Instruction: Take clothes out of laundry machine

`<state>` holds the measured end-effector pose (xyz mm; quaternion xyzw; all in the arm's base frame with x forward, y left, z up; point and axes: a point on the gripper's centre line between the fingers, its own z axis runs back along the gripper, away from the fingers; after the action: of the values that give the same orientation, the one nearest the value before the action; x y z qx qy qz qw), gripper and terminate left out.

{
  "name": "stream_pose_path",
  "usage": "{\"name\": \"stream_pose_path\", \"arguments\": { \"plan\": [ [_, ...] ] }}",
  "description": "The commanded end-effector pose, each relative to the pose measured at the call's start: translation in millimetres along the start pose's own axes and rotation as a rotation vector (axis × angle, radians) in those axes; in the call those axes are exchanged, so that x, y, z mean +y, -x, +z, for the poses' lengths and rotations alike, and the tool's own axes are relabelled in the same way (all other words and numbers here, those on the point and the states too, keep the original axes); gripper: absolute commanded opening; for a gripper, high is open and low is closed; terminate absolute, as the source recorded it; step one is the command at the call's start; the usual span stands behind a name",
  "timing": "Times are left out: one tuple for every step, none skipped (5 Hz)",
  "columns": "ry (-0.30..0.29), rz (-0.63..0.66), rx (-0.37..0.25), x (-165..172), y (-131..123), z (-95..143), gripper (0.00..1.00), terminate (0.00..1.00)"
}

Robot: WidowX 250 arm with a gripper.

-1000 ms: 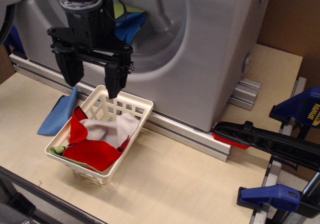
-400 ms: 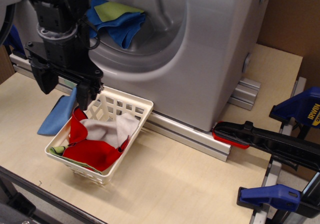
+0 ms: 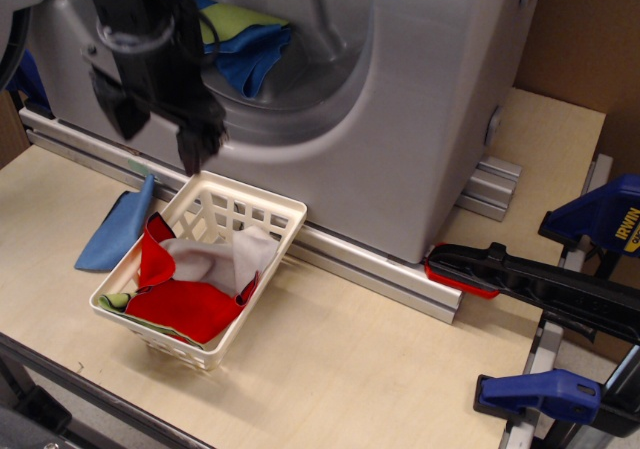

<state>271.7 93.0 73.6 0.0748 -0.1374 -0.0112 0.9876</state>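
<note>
A black gripper (image 3: 160, 134), blurred by motion, is seen in front of the lower left rim of the drum opening of the grey laundry machine (image 3: 430, 99). Its two fingers (image 3: 200, 144) are spread apart, pointing down, with nothing held between them. The clothes are seen inside the drum: a bright-blue cloth (image 3: 250, 54) is draped at the lower part of the opening, with a yellow-green cloth (image 3: 232, 16) lying on top of it. Both are partly hidden behind the arm.

Below the opening, a white basket (image 3: 262, 205) is set on the wooden table (image 3: 380, 369), just in front of the aluminium rail (image 3: 380, 274) at the machine's base. A red cloth (image 3: 185, 309) and a white cloth (image 3: 215, 257) are piled in it, with a sliver of green at its left corner. A paler blue cloth (image 3: 112, 231) is laid flat on the table, touching the basket's left side. At right, clamps with blue handles (image 3: 540, 394) and a black bar with a red tip (image 3: 530, 284) are seen near the table's edge.
</note>
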Motion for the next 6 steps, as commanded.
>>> {"name": "stream_pose_path", "arguments": {
  "plan": [
    [0.001,-0.015,-0.144,24.0,-52.2,22.2,1.00,0.00],
    [-0.020,-0.050,-0.170,30.0,-73.4,17.0,1.00,0.00],
    [-0.032,-0.087,-0.192,30.3,-98.6,11.7,1.00,0.00],
    [-0.055,-0.119,-0.198,28.1,-123.8,7.5,1.00,0.00],
    [-0.018,-0.137,-0.225,24.4,-150.7,-2.6,1.00,0.00],
    [0.012,-0.157,-0.158,16.4,-164.8,-26.5,1.00,0.00]
  ]
}}
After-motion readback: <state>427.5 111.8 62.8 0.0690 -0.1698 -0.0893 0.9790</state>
